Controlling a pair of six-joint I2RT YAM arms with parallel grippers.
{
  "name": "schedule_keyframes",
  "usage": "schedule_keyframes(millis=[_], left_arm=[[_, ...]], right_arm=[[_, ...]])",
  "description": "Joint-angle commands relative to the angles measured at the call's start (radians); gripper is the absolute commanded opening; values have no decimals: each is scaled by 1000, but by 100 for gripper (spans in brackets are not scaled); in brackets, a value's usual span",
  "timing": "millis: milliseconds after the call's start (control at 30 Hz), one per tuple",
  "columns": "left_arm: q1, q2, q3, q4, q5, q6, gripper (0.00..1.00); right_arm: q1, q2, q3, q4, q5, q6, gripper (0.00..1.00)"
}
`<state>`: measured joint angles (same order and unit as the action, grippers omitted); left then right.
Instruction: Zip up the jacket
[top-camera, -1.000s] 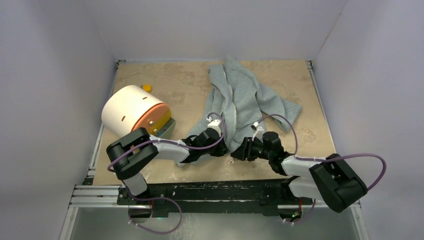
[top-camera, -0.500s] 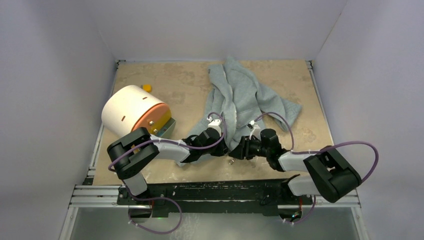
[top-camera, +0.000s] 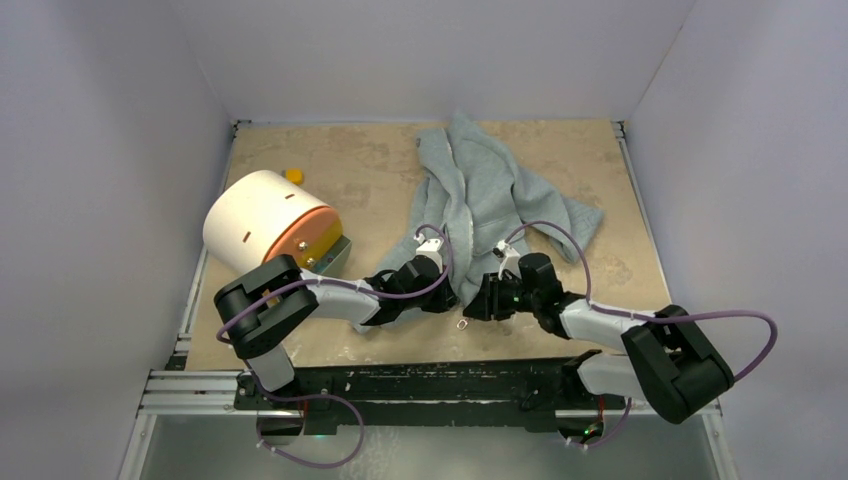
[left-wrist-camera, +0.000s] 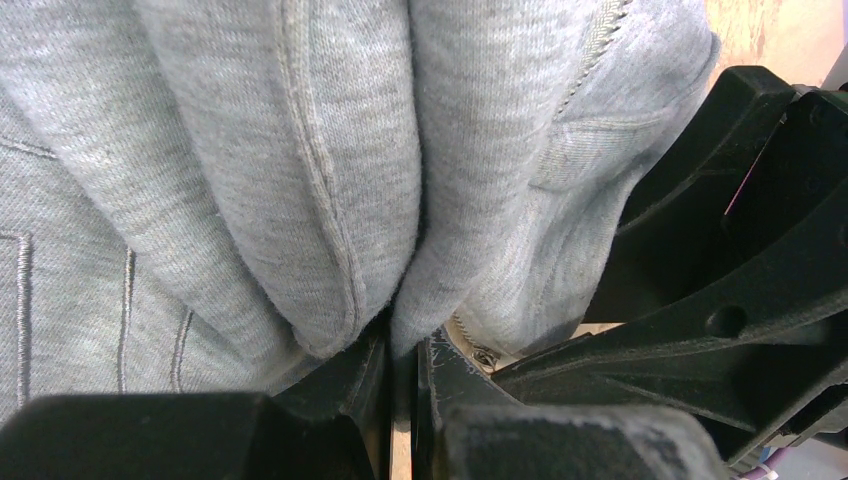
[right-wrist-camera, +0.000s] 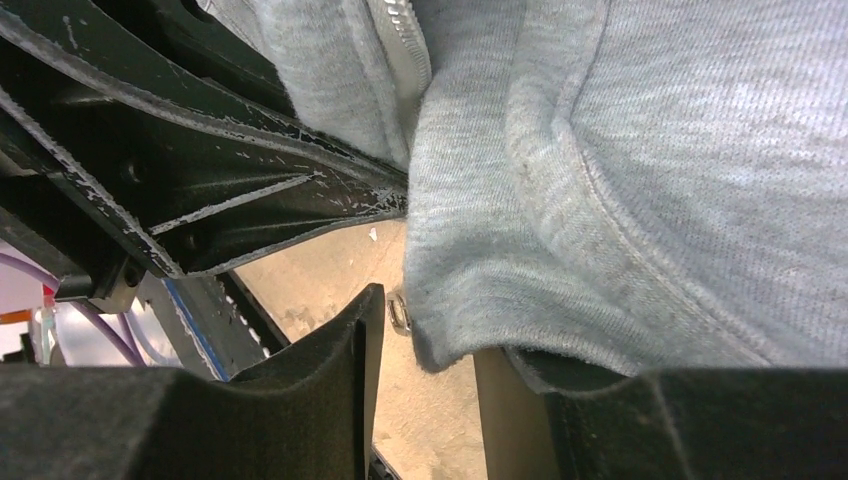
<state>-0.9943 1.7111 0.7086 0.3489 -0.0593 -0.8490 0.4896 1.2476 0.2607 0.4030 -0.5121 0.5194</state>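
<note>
The light grey jacket (top-camera: 480, 190) lies crumpled on the table's middle, its bottom hem toward the arms. My left gripper (top-camera: 450, 292) is shut on the jacket's bottom hem (left-wrist-camera: 405, 300); the fabric bulges out above the jaws. My right gripper (top-camera: 478, 302) is open at the other front edge; the hem corner (right-wrist-camera: 450, 330) hangs between its fingers. A small metal zipper pull (right-wrist-camera: 398, 312) shows beside the left finger, also as a ring on the table (top-camera: 462, 323). The zipper teeth (right-wrist-camera: 410, 50) run up the jacket's front.
A white cylinder with an orange end (top-camera: 268, 222) lies on its side at the left. A small yellow object (top-camera: 294, 176) sits behind it. Grey walls close in the table on three sides.
My right arm has shifted slightly left toward the jacket's hem and back a little. The left arm and the jacket have held still.
</note>
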Motion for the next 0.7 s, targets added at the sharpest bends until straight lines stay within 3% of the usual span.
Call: schedule_keyframes(millis=[0,233,667], left_arm=[[9,33,-36,-102,-50,39,0],[8,38,-35,-97,-49,40,0],[8,37,-37,-100,-53,42,0]], right_arm=[[0,-3,27,-85,27,-34,39],[0,9,47,-106,9,-48,39],[0,34,59,-107,-12,-57,27]])
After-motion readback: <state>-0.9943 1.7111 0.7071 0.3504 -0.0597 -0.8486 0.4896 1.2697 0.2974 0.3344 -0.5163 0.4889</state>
